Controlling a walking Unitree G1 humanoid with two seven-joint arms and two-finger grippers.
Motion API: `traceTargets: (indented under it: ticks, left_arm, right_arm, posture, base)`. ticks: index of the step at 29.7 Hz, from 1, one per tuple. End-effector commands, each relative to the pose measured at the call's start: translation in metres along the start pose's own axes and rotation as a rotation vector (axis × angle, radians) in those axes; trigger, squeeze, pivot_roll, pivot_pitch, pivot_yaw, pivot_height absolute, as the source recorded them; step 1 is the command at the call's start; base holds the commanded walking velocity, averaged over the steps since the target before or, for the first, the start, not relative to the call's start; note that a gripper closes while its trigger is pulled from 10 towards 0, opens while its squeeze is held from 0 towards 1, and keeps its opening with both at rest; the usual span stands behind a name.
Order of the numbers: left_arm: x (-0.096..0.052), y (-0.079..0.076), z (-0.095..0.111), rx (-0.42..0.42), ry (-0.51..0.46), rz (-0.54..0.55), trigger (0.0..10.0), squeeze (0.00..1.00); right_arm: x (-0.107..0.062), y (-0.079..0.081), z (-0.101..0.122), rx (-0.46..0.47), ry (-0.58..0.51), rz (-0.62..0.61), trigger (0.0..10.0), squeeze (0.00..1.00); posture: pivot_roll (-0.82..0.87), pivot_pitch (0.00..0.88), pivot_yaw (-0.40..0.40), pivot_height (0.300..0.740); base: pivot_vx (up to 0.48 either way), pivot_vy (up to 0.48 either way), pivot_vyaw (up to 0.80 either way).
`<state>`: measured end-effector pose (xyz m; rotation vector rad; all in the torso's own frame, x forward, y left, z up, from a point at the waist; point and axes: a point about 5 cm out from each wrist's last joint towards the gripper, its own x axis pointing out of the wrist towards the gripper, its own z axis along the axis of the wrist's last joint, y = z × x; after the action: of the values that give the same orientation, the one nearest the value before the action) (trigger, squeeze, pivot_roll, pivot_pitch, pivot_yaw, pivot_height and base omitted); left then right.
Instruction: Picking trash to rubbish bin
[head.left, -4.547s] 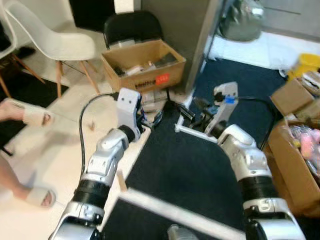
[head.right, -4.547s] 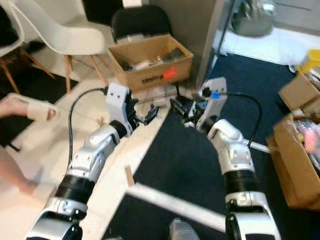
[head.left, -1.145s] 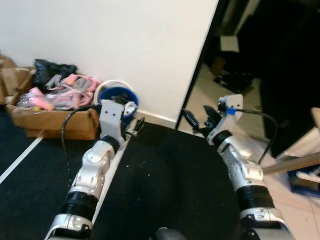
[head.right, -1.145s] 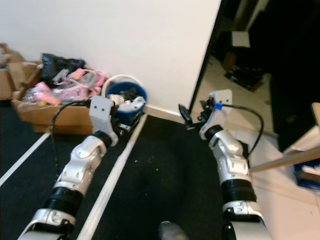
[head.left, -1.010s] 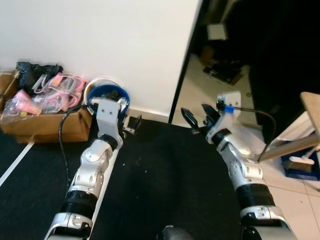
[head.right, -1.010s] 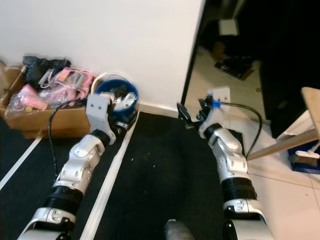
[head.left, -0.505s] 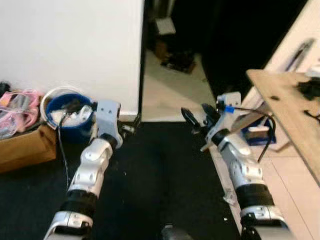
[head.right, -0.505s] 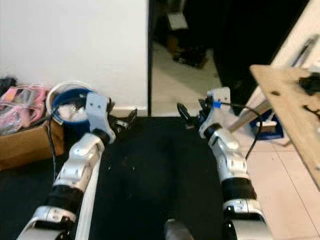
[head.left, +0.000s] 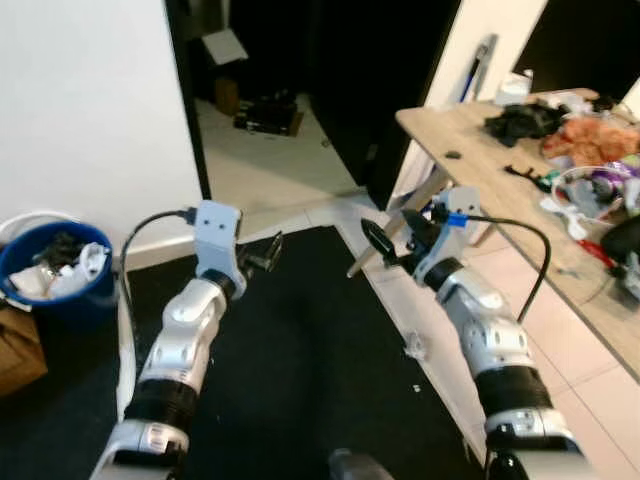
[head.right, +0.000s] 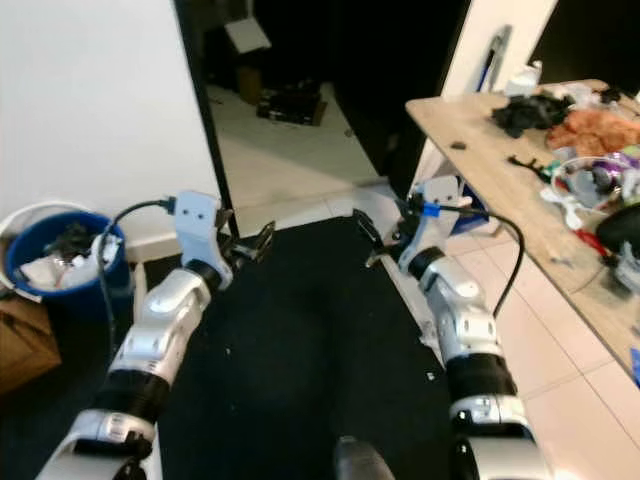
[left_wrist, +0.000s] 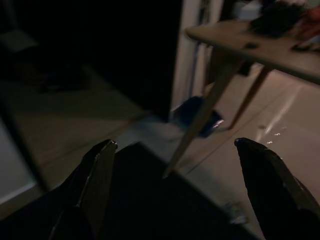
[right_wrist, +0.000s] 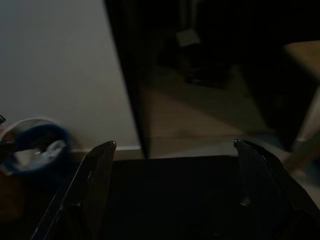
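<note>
Two pincers hang empty over the black carpet (head.left: 290, 340), and the scene runs left to right like this: the blue rubbish bin (head.left: 50, 275) stands at the far left against the white wall (head.left: 80, 110), already holding white and dark scraps; the left pincer (head.left: 262, 252) comes next, fingers parted wide with nothing between them; the right pincer (head.left: 392, 232) follows, likewise spread wide and empty; a small pale scrap (head.left: 415, 347) lies on the tiled floor just off the carpet edge, below and to the right of that pincer; the wooden surface (head.left: 500, 150), cluttered with odds and ends, closes the right side. That scrap, probably the trash to fetch, lies nearer the right arm, well apart from the bin; its long axis is too small to tell. Compared with half a second ago, the camera has swung rightward; the bin sits farther left in view and more of the surface shows.
</note>
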<state>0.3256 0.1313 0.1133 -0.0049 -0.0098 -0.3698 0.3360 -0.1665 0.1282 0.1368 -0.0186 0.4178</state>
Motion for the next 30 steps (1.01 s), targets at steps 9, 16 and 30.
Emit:
traceTargets:
  ticks: [9,16,30]
  left_arm:
    - [-0.0001,-0.0030,-0.0022,0.027,0.015,-0.017,10.0,0.00]
    - [0.0004,-0.0029,-0.0014,0.037,0.006,-0.016,10.0,0.00]
    - [-0.0006,-0.0044,0.0000,0.033,-0.018,-0.049,10.0,0.00]
  right_arm:
    - [-0.0011,-0.0013,-0.0005,-0.005,0.002,-0.003,10.0,0.00]
    - [-0.0008,-0.0016,-0.0003,-0.007,0.002,-0.003,10.0,0.00]
    - [-0.0012,-0.0016,0.0000,-0.009,0.000,-0.005,10.0,0.00]
  posture:
    - [-0.07,0.000,-0.042,0.740]
    - [-0.07,0.000,-0.042,0.740]
    - [-0.07,0.000,-0.041,0.740]
  base:
    - [0.000,0.000,-0.79]
    - [0.000,0.000,-0.79]
    - [0.000,0.000,-0.79]
